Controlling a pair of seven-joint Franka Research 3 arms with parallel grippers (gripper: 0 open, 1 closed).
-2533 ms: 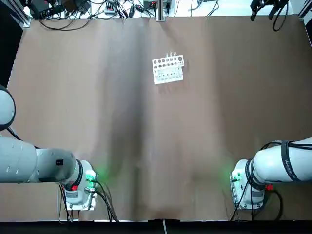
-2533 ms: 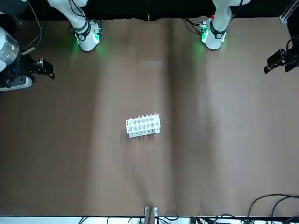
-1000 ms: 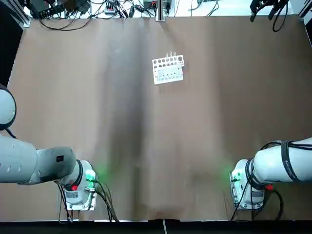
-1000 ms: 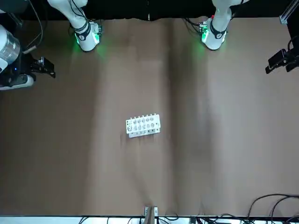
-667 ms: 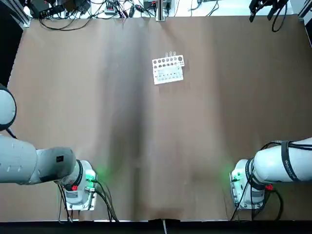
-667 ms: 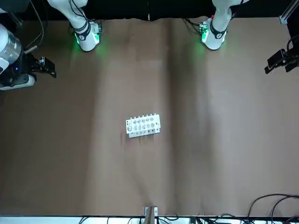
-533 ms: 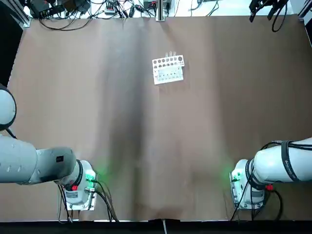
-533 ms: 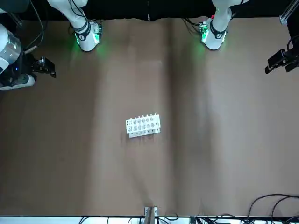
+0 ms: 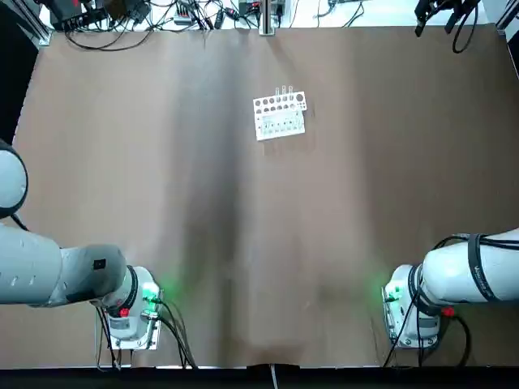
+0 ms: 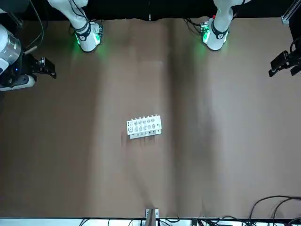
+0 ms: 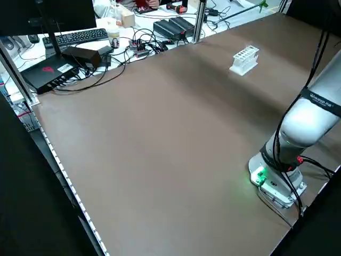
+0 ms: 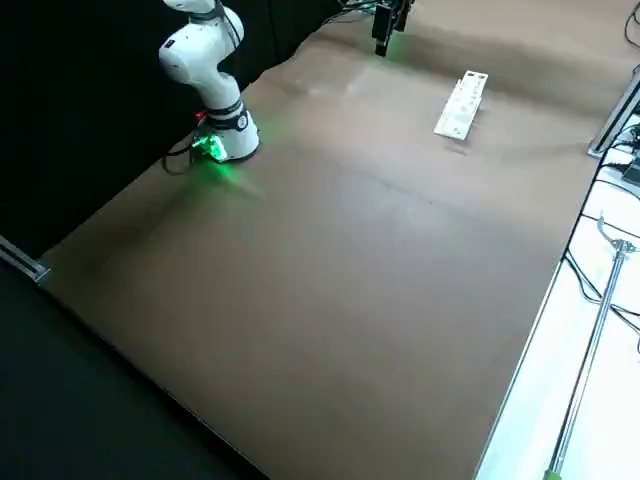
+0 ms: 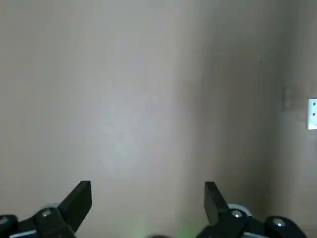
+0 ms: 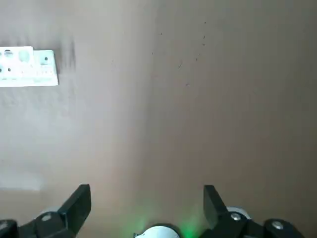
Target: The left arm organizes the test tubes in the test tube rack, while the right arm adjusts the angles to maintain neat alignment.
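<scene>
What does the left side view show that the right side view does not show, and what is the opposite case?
Only the left side view: a desk beyond the table with a keyboard, a monitor and a paper cup.

Only the right side view: a black pincer near the top edge, and a metal pole with a green end, over a white surface.

Both: the brown table, the white test tube rack standing on it, and one white arm with a green-lit base.

White rack (image 9: 280,124), brown tabletop (image 9: 324,203)
</scene>
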